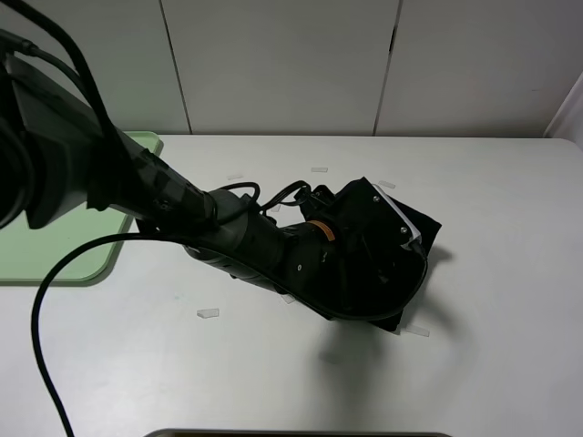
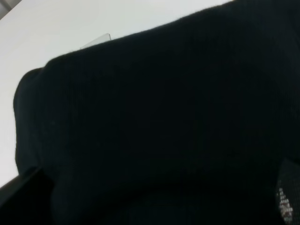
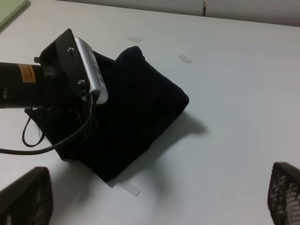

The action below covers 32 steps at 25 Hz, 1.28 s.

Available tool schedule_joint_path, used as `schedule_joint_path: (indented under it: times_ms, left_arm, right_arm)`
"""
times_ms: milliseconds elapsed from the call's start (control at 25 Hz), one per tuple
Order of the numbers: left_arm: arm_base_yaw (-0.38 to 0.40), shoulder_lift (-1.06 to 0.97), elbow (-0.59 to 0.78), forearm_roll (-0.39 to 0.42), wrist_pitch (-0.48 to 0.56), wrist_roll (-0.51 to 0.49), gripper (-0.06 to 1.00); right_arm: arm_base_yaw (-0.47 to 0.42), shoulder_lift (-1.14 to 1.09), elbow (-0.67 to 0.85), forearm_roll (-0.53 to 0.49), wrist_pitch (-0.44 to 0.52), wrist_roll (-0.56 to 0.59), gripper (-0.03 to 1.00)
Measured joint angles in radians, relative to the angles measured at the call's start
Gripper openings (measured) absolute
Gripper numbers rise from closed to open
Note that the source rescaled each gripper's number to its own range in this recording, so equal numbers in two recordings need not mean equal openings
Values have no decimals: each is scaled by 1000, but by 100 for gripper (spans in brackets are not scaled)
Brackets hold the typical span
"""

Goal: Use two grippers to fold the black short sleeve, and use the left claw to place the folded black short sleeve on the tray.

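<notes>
Left claw [image 1: 387,259] hangs low over the folded black short sleeve [image 3: 140,112], spread wide; right claw [image 3: 154,199] also spread. Shirt lies on the tabletop [image 1: 510,346], well apart from the tray [image 1: 55,259]. No readable writing.

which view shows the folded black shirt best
The right wrist view: the black short sleeve lies as a folded bundle on the table, outline mostly clear. In the exterior high view the left arm covers most of it. The left wrist view is filled with black cloth, no shape.
</notes>
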Motion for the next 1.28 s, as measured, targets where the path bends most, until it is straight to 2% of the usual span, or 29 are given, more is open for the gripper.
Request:
schedule_joint_path:
  times_ms: [120, 360, 480, 640, 880, 1040, 1120, 1280]
  left_arm:
    - [-1, -24, 1, -69, 4, 59, 95]
    - [-2, -192, 3, -340, 7, 299, 95]
    - [24, -287, 2, -447, 92, 350, 95]
    - [117, -392, 2, -512, 342, 333, 95]
    - [327, -475, 2, -522, 802, 261, 95]
    - [452, -470, 2, -538, 1028, 279, 95]
    - [508, -459, 2, -588, 1127, 323, 95]
    - [592, -401, 2, -781, 1294, 452, 95]
  right_arm:
    - [0, 0, 0, 0, 0, 0, 100]
    - [0, 0, 0, 0, 0, 0, 100]
    - [0, 0, 0, 0, 0, 0, 100]
    - [0, 0, 0, 0, 0, 0, 100]
    - [0, 0, 0, 0, 0, 0, 100]
    - [0, 0, 0, 0, 0, 0, 100]
    - [0, 0, 0, 0, 0, 0, 100]
    - [0, 0, 0, 0, 0, 0, 100]
